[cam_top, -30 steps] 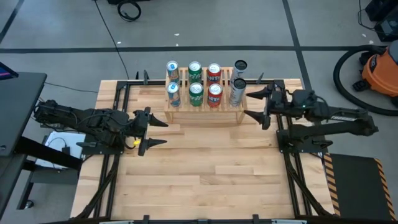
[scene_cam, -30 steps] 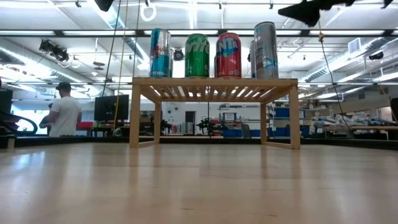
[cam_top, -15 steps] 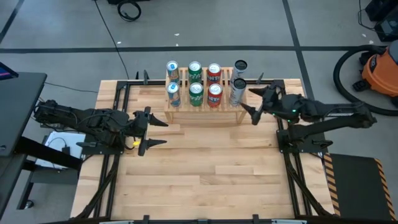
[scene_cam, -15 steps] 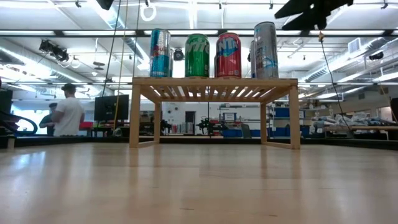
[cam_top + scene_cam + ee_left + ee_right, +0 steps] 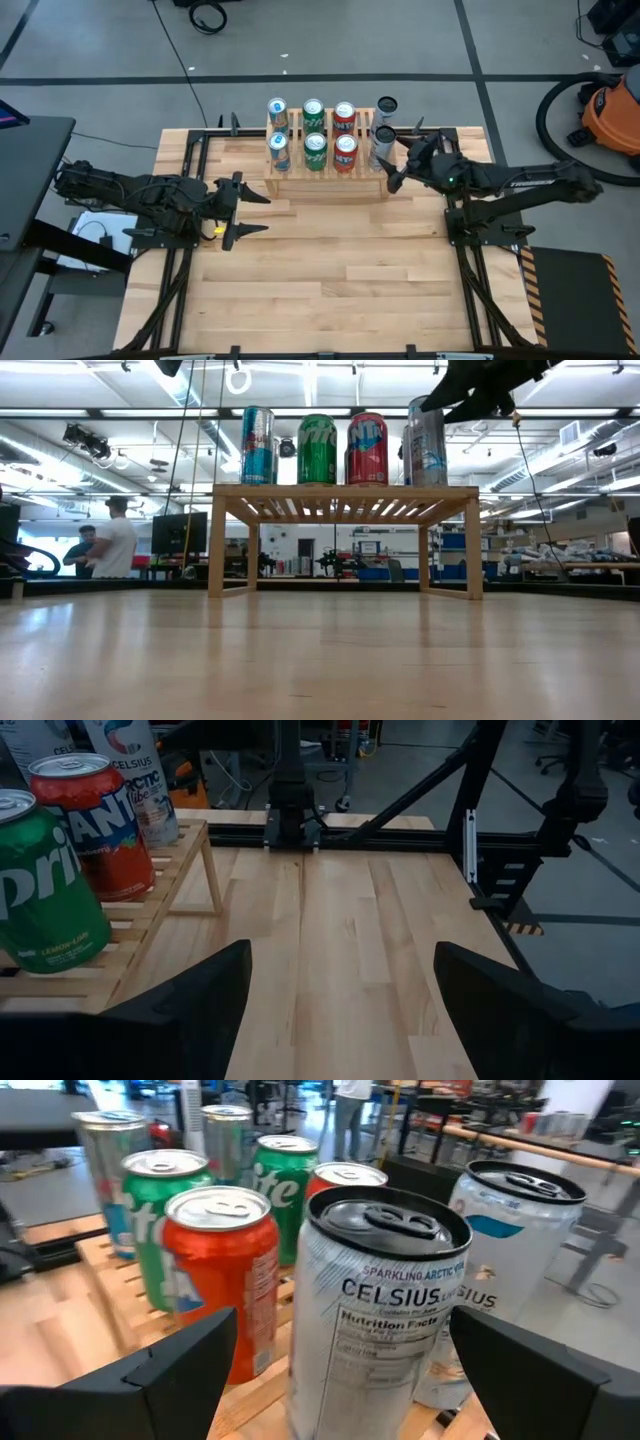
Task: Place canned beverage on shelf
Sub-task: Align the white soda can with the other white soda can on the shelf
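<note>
The light wood shelf (image 5: 330, 182) stands at the table's far middle with two rows of cans upright on its slats. The front-right can is a tall silver Celsius can (image 5: 380, 146), also in the right wrist view (image 5: 385, 1305) and the low view (image 5: 427, 440). My right gripper (image 5: 398, 162) is open at the shelf's right end. Its fingers (image 5: 170, 1370) stand on either side of that can with gaps showing. My left gripper (image 5: 262, 214) is open and empty over the table's left side, in front of the shelf's left end.
Blue (image 5: 279, 150), green (image 5: 316, 150) and red (image 5: 345, 150) cans fill the front row, with several more behind. Bare wood table (image 5: 340, 270) lies in front of the shelf. A person (image 5: 108, 545) stands in the room beyond. An orange vacuum (image 5: 610, 110) sits on the floor at right.
My right gripper has moved toward the table's far edge and slightly down, up to the silver can at the shelf's right end, with its fingers open throughout. The cans and the shelf have not moved.
</note>
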`<action>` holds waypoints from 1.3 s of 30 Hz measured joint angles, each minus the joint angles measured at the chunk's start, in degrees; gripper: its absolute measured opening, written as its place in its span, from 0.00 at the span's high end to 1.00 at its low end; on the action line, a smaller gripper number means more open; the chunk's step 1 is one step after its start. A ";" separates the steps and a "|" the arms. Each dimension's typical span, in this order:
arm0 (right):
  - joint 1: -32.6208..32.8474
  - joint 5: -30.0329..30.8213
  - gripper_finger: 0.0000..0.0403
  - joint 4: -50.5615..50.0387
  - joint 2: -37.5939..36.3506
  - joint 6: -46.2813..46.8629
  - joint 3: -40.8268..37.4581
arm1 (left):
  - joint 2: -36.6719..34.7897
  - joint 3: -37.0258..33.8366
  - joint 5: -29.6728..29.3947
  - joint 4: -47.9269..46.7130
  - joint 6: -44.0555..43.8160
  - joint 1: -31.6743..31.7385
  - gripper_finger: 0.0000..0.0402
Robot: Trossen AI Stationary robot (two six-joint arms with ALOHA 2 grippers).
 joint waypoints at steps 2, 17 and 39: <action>-0.02 1.25 0.07 1.32 1.03 -0.23 -0.01 | 0.00 0.00 0.00 -0.02 0.07 0.00 0.21; -2.95 4.16 0.10 6.35 5.86 -1.49 0.01 | 0.00 0.00 0.01 -0.26 0.10 0.00 0.21; -9.66 -17.71 0.37 2.85 -1.47 -8.95 -0.03 | -0.02 0.00 0.04 -0.24 -1.40 -0.02 0.21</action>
